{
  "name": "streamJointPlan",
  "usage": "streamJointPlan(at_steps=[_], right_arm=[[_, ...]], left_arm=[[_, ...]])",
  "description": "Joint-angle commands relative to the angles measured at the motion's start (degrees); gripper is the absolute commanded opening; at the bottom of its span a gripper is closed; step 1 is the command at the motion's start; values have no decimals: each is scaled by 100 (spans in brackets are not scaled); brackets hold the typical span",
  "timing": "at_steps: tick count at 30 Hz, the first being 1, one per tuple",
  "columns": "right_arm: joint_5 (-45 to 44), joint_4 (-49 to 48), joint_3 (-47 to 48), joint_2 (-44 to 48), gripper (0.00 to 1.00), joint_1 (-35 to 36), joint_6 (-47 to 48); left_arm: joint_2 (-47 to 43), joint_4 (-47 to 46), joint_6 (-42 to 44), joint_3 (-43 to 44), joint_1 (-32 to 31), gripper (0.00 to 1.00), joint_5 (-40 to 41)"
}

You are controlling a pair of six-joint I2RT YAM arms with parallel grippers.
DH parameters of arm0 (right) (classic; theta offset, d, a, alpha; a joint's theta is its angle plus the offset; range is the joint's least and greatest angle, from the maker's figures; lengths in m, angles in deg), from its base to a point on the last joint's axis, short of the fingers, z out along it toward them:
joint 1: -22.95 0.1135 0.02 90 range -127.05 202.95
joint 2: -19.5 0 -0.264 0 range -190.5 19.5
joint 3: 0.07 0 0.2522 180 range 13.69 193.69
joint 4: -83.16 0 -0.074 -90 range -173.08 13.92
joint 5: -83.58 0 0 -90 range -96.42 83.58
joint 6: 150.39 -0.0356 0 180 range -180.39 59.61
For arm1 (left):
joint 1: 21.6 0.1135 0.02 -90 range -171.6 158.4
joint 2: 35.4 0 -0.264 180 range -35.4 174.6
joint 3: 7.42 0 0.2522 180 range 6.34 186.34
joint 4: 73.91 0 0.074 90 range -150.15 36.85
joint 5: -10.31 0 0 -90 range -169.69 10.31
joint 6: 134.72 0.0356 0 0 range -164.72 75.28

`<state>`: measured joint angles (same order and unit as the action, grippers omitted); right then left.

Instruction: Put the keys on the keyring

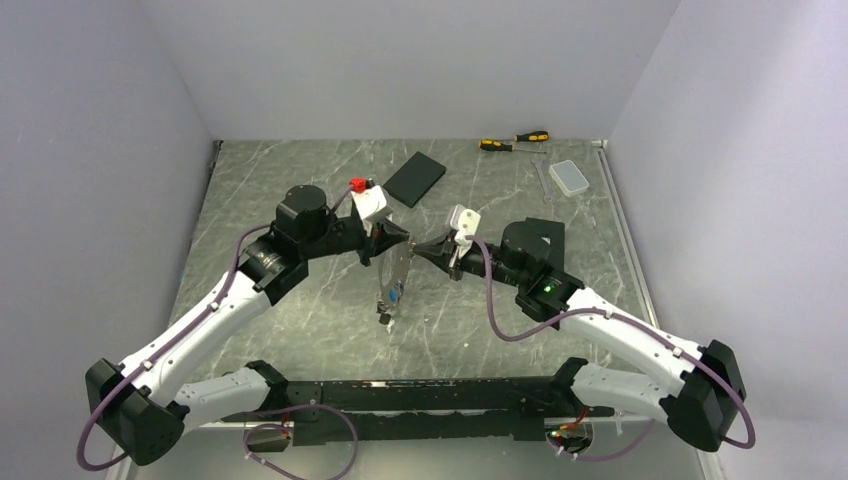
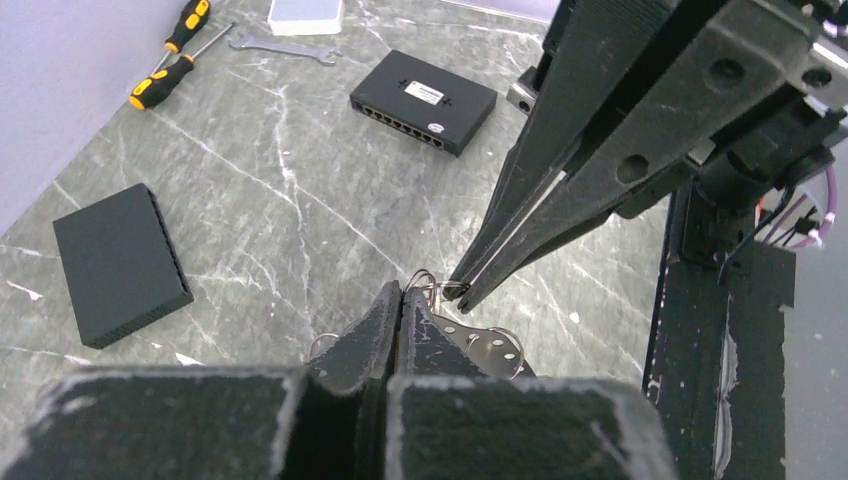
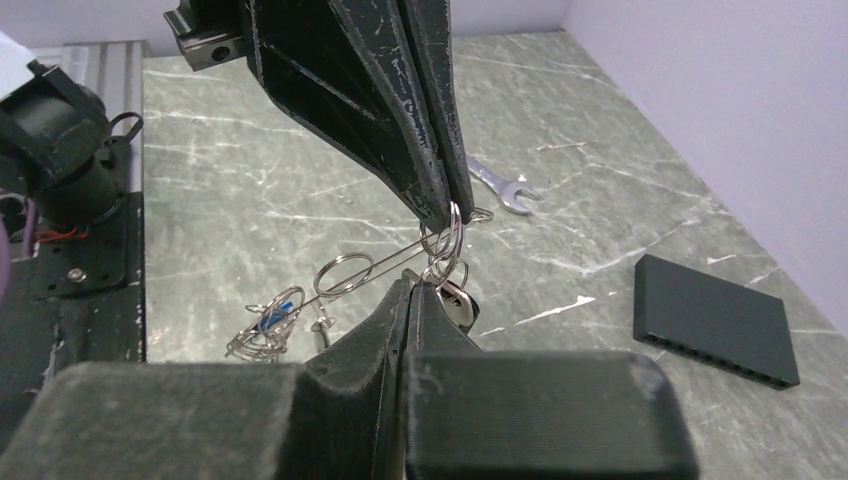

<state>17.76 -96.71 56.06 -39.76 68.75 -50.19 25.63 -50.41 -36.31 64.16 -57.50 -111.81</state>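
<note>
Silver keyring [image 1: 397, 272] in left hand [image 2: 402, 292], right hand [image 3: 410, 285] — keys [image 3: 270, 322] (perhaps) below.

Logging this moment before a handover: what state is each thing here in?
Left pincer: shut on the thin silver wire keyring.
Right pincer: shut at the same rings; exact hold unclear.
Thin silver wire keyring: lifted, hanging from the left pincer.
Small silver keys with a blue tag: hanging below the pincers.
Silver open-ended wrench: lying flat, untouched.
Two yellow-and-black screwdrivers: lying flat, untouched.
Small whitish plastic box: looks closed.
</note>
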Motion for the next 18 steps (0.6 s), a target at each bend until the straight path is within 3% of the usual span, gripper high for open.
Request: streamJointPlan(at_steps=[1,14,18], right_arm=[[205,-16,97,-251,0,102,57],[135,-21,361,-711,1,373,381],[66,273,496,-720,27,434,423]], left_arm=[[-254,-1494,-714,116,104,0,417],[-493,-1936,-1541,-117,167,0,727],[-489,-1857,-1317,-211,162,0,500]])
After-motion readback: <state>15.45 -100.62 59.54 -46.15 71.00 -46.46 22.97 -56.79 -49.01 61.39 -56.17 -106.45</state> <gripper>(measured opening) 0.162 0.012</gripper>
